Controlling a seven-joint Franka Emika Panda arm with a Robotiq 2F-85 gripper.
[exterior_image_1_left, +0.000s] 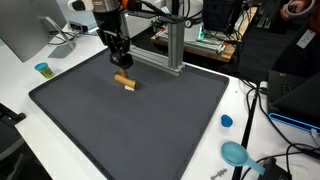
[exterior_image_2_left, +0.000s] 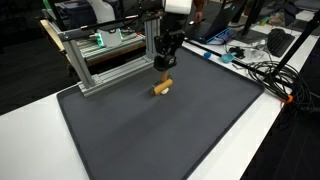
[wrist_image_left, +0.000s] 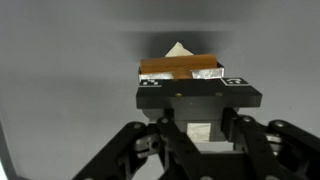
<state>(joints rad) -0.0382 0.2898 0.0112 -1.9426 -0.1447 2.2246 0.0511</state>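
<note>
A small brown wooden roller with a handle fills the middle of the wrist view, just past my gripper (wrist_image_left: 195, 112). The jaws are about half open on the roller's handle, and a separate pale piece shows beyond the roller. In both exterior views the gripper (exterior_image_1_left: 120, 62) (exterior_image_2_left: 163, 68) points straight down over the far part of a dark mat (exterior_image_1_left: 130, 130) (exterior_image_2_left: 170, 130). The roller (exterior_image_1_left: 125, 83) (exterior_image_2_left: 162, 87) hangs right under its tips, at or just above the mat; I cannot tell which.
An aluminium frame (exterior_image_1_left: 175, 50) (exterior_image_2_left: 100, 65) stands along the mat's far edge, close behind the gripper. A small blue cup (exterior_image_1_left: 43, 69), a blue cap (exterior_image_1_left: 226, 121) and a teal scoop (exterior_image_1_left: 235, 153) lie on the white table. Cables (exterior_image_2_left: 265, 70) run along one side.
</note>
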